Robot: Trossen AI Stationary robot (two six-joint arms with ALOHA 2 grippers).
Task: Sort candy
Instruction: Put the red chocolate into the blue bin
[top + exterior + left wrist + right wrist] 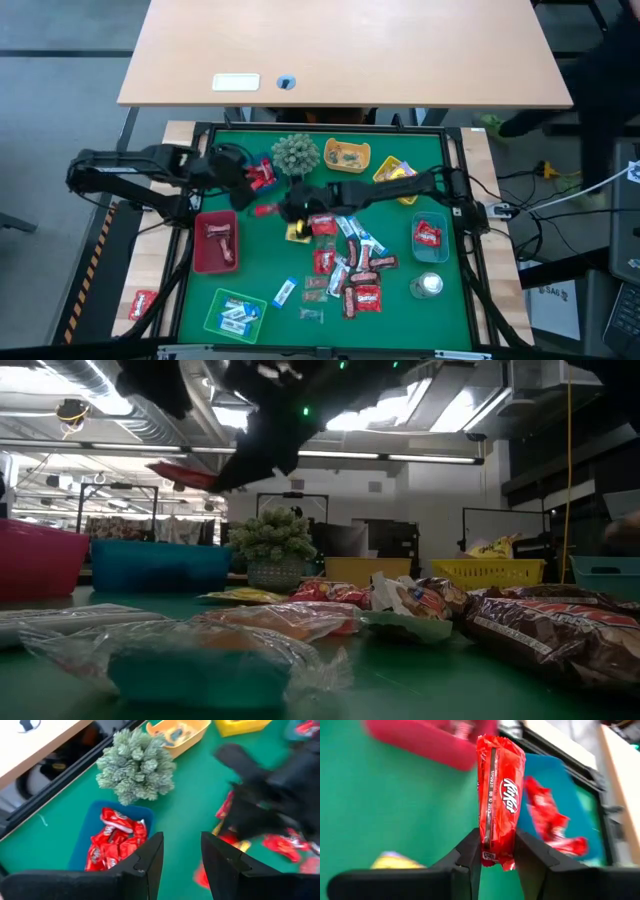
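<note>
**Red candy on its way to the blue tray**

The right pincer [495, 862] pinches a red candy bar [499, 795] upright. Just past it waits the blue tray [570, 795], already holding red candies. The left pincer [181, 857] hangs near that tray, spread and empty. Some trays have candy in them. A big pile of candy [355, 270] lies behind the right pincer, not yet sorted.

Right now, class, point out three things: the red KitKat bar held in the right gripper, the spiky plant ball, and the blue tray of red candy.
red KitKat bar [500, 795], right wrist view, middle of the wrapper.
spiky plant ball [135, 765], left wrist view, centre of the foliage.
blue tray [85, 840], left wrist view, bare floor beside the candy.
</note>
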